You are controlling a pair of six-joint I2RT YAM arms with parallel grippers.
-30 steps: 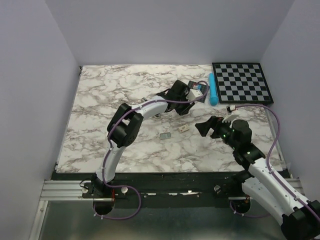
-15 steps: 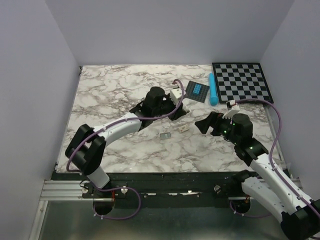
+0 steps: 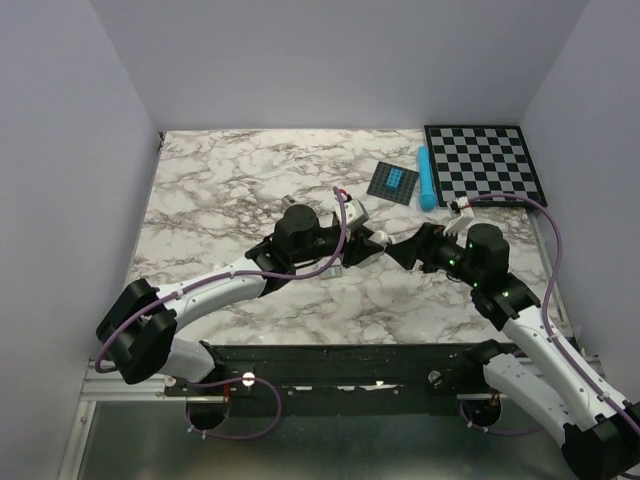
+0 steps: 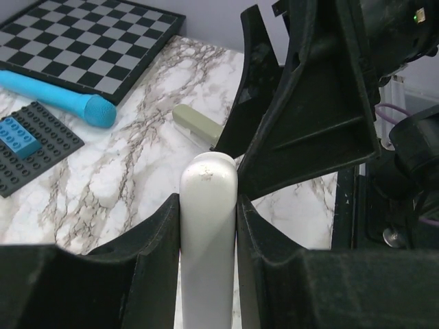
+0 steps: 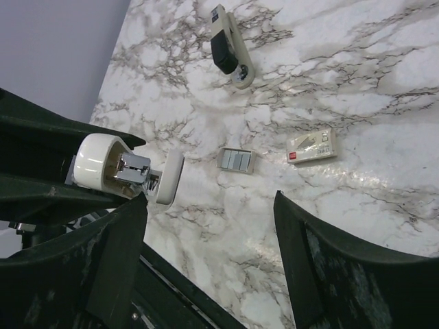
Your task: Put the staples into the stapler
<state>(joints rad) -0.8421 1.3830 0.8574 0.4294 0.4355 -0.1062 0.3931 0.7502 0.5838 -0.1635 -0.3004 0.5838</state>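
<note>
White-grey marbled worktop (image 3: 200, 190) boxed in by plain lilac-grey walls (image 3: 60, 120); chessboard (image 3: 483, 163), blue tube (image 3: 427, 180) & dark studded plate (image 3: 392, 183) sit at the back R. L tool (image 4: 208, 212) is clenched on the white stapler (image 5: 96, 161), held above mid-worktop w/ silver channel exposed. R tool (image 5: 209, 199) faces it, spread wide, gripping nothing; staples strip (image 5: 236, 161) & their box (image 5: 312, 145) lie near each other on the marble below.

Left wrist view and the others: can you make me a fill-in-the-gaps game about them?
1. The left gripper is clamped on the stapler, whose case is ___.
2. The right gripper has its jaws ___, with nothing between them.
3. The brick on the dark studded plate is ___.

Missing words: white, open, blue.
</note>
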